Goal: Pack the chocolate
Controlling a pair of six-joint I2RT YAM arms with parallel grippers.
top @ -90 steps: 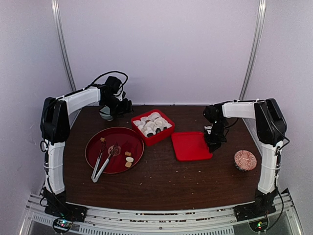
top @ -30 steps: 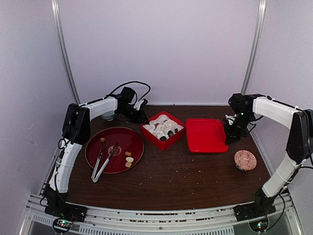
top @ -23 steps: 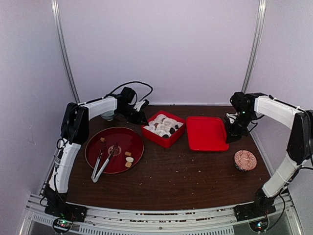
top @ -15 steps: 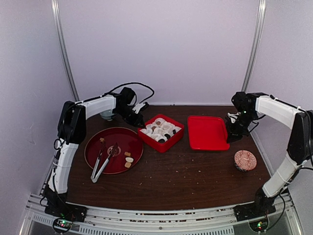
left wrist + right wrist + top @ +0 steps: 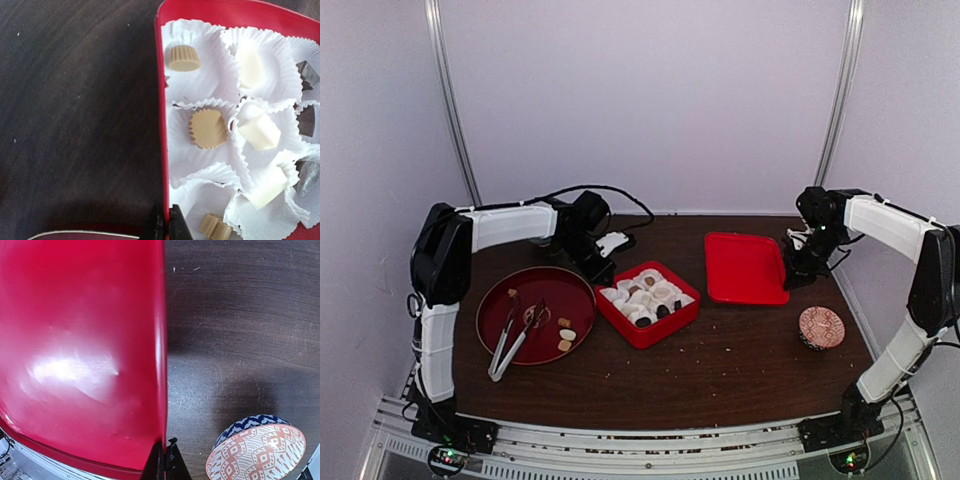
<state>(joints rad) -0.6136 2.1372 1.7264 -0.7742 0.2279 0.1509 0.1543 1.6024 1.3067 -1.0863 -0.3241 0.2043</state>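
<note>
Chocolate (image 5: 206, 128): tan, cream-white and dark pieces, each in a white paper cup (image 5: 197, 90), inside the red box (image 5: 668, 325); a few more pieces loose on the plate (image 5: 550, 290), near the tongs (image 5: 508, 340).
Left hand (image 5: 166, 226): pinched down to almost no gap on the box's wall, one finger inside the rim and one outside; grips near the corner closest to the plate.
Box: flat on the surface (image 5: 740, 370), near the middle, just right of the plate, turned cornerwise to the front edge.
Right hand (image 5: 165, 460): narrowed to a sliver on the right-hand edge of the red lid (image 5: 85, 350); holds that rim between the fingertips.
Lid: at the back right of the surface, just right of the box, glossy face up; whether flat or slightly lifted cannot be told.
Bowl (image 5: 257, 450): red-and-white pattern inside, blue zigzag outside; near the lid's front right corner, touching neither lid nor hand.
Tongs: metal, across the plate's left half, one end over the near rim.
</note>
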